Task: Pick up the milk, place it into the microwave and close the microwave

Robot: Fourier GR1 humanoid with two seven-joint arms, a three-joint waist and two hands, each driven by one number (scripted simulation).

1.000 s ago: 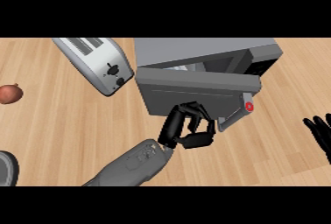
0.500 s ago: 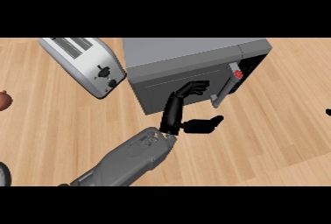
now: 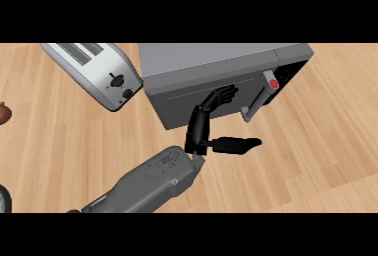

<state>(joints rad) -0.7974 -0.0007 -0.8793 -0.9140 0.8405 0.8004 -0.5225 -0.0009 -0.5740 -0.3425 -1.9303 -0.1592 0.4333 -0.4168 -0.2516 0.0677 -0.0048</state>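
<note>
Pressing hand: left hand (image 3: 201, 125), fingers straight, flat on the microwave door (image 3: 198, 100), thumb out sideways.
Microwave (image 3: 214, 57): door shut.
Milk: hidden, cannot tell where.
Toaster (image 3: 100, 72): left of microwave.

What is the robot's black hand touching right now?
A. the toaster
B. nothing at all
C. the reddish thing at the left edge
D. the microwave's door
D: the left hand has its straight fingers against the door of the microwave, well away from the toaster.
</note>
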